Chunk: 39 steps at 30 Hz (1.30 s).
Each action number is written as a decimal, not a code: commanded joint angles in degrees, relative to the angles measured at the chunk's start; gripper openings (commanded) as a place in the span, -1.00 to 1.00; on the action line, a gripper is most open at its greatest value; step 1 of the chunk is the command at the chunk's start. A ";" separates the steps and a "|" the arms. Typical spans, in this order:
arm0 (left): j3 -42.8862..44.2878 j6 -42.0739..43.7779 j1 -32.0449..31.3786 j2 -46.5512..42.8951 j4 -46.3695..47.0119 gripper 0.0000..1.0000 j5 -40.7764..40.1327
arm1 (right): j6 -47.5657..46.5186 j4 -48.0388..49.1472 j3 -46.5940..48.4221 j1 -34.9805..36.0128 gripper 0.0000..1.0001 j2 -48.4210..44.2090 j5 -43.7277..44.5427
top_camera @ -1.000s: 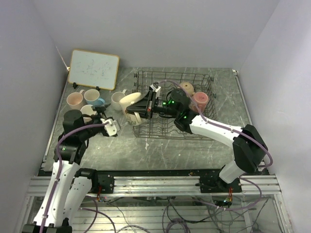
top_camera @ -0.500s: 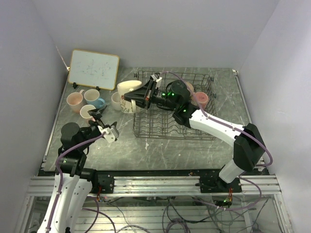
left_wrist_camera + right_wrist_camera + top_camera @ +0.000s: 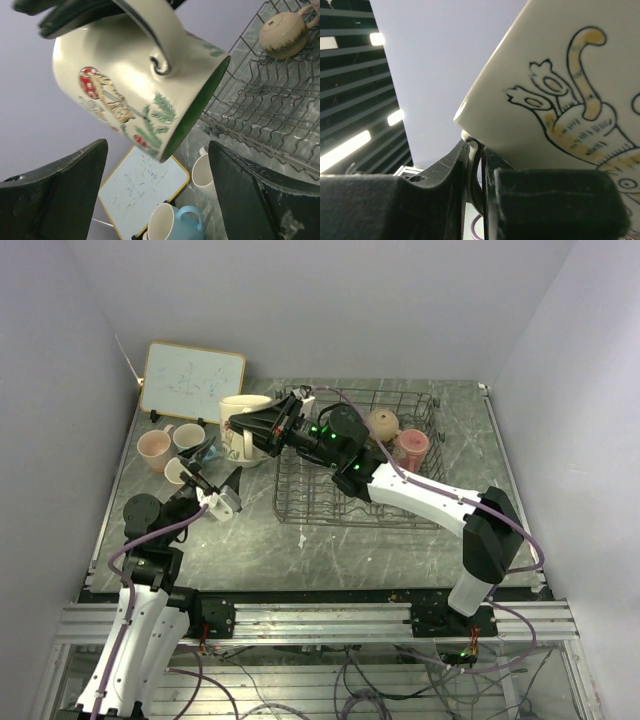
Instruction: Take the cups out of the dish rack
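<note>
The right gripper [image 3: 265,425] was closed on the beige mug [image 3: 240,410]; the left wrist view showed one black finger going through the handle, probably because a handle gives a firm hold. The mug hung in the air, tilted, just past the left end of the dish rack [image 3: 355,521], on the side where four unloaded cups [image 3: 187,438] stood near the whiteboard [image 3: 192,382]. The left gripper [image 3: 212,480] pointed sideways below it with jaws wide apart and touched nothing, perhaps ready to receive it. A tan mug [image 3: 383,423] and a dark pink-red mug [image 3: 412,445] remained in the rack.
</note>
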 commanded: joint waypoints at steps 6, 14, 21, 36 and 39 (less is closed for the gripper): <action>-1.60 -2.36 -1.04 1.35 18.54 0.86 -7.74 | 2.53 10.93 5.05 3.57 -1.00 -0.65 3.85; 2.40 -3.22 -1.04 4.14 23.68 0.84 -9.21 | 2.81 9.54 3.78 5.23 -1.00 -1.78 3.87; 4.46 1.86 -1.04 3.74 24.85 0.60 -3.83 | 2.92 7.80 -0.38 5.48 -1.00 -3.83 3.88; 7.55 6.71 -1.04 0.50 14.24 -0.86 -0.89 | 1.75 2.33 -8.58 3.26 -1.00 -7.07 0.24; 9.89 10.23 -1.04 0.25 3.56 -0.86 1.10 | 0.83 0.96 -11.14 1.27 -0.70 -7.81 -1.92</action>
